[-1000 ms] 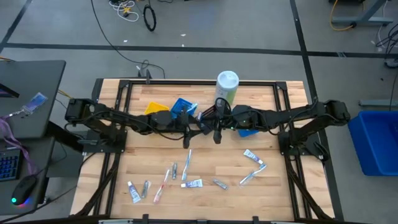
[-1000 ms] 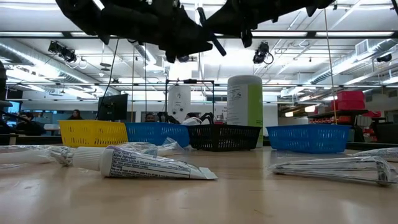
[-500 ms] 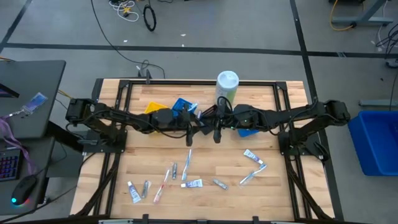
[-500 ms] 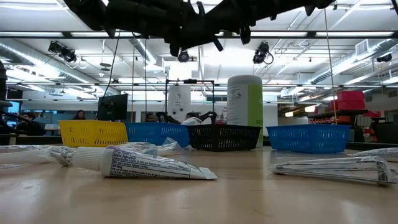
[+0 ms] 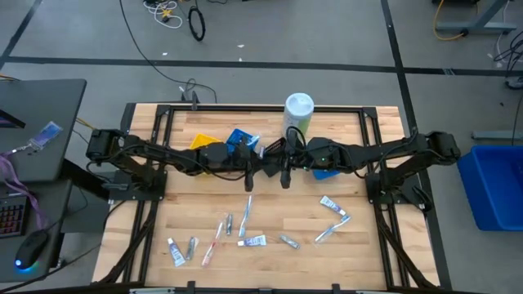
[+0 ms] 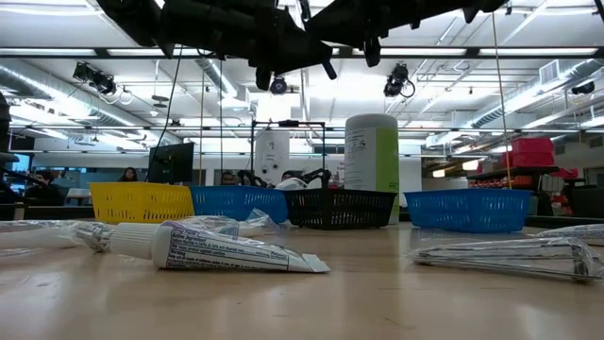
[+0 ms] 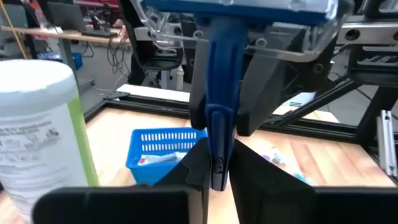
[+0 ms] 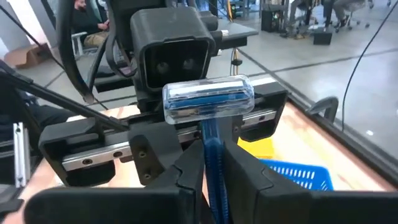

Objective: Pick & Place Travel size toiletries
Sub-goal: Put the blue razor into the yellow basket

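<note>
Now the left gripper point(image 7: 217, 177) has closed onto the blue razor point(image 7: 221, 93) that the right gripper point(image 8: 211, 180) also clamps, held aloft mid-table between the arms, so a handover looks underway before any placing.

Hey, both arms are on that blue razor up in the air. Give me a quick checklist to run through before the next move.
1. Left gripper shut on the razor handle: ok.
2. Right gripper gripping the same handle: ok, so one of them must let go before either arm pulls away.
3. Clear cover over the razor head: ok, it is on.
4. Razor held well above the table: ok, both arms hang high in the low view.
5. White-and-green canister clear of the arms: ok, it stands off to one side.
6. Blue basket straight below the razor: no.
</note>
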`<state>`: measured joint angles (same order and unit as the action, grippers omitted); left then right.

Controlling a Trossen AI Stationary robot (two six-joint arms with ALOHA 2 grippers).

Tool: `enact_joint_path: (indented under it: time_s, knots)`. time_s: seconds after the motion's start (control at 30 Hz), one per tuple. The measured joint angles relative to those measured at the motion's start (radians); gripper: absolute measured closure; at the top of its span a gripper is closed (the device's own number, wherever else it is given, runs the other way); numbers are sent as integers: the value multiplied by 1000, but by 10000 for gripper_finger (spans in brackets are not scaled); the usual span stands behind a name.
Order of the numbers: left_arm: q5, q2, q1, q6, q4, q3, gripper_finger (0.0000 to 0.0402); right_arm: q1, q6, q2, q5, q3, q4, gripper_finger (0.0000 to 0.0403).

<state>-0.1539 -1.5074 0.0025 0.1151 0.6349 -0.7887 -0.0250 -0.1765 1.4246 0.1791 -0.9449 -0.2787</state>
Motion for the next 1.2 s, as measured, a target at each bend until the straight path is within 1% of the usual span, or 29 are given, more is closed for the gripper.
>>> enact_joint_path:
  time_s: [0.13,0.27,0.3,0.47,0.57,0.67,0.77,0.87,0.97,1.03,1.13,1.2]
  knots:
    - [-2,-1,-1,23,-70,0,338,0,-25,0,1,-2,79,336]
    - [-13,-1,0,78,-162,0,355,0,-51,0,3,0,182,323]
    - [-24,-1,0,92,-187,1,360,-1,-59,0,3,0,195,320]
    - [-86,1,0,144,-254,0,361,-2,-107,0,3,0,297,304]
    - [-143,26,0,180,-342,0,352,-2,-138,0,3,0,364,297]
    - [-204,86,4,189,-488,0,351,-2,-164,0,2,0,406,295]
    - [-264,176,16,220,-634,0,360,-2,-167,0,2,0,419,297]
    - [-280,277,42,266,-805,0,360,-2,-167,0,2,0,417,297]
    - [-283,353,79,357,-1015,0,354,-2,-164,0,2,0,413,297]
    - [-287,376,108,426,-1159,0,350,-2,-155,0,2,0,411,299]
    - [-281,379,151,530,-1375,2,352,-2,-145,0,3,0,410,299]
    - [-269,364,175,600,-1463,5,356,-2,-145,0,2,0,410,298]
